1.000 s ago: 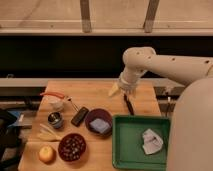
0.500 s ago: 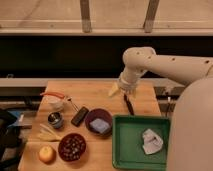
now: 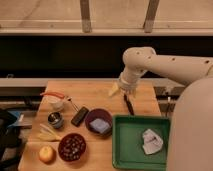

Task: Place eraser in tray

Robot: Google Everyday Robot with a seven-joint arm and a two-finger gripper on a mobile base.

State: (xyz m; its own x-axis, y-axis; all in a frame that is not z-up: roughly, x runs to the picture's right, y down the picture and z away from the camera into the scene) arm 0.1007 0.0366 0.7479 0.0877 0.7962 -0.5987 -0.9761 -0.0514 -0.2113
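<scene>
The eraser (image 3: 80,116), a small flat black block, lies on the wooden table left of a dark purple bowl (image 3: 98,122). The green tray (image 3: 131,150) sits at the table's front right and holds a crumpled white item (image 3: 150,141). My gripper (image 3: 128,94) hangs from the white arm above the table's back right, just beyond the tray's far rim and well right of the eraser. A thin dark stick (image 3: 129,105) lies on the table below it, toward the tray's rim; it is not held.
The purple bowl holds a blue-grey square block. A second bowl (image 3: 72,146) with dark pieces, a round yellow fruit (image 3: 46,153), a metal cup (image 3: 55,120), a white cup (image 3: 55,101) and a yellow piece (image 3: 114,90) crowd the table.
</scene>
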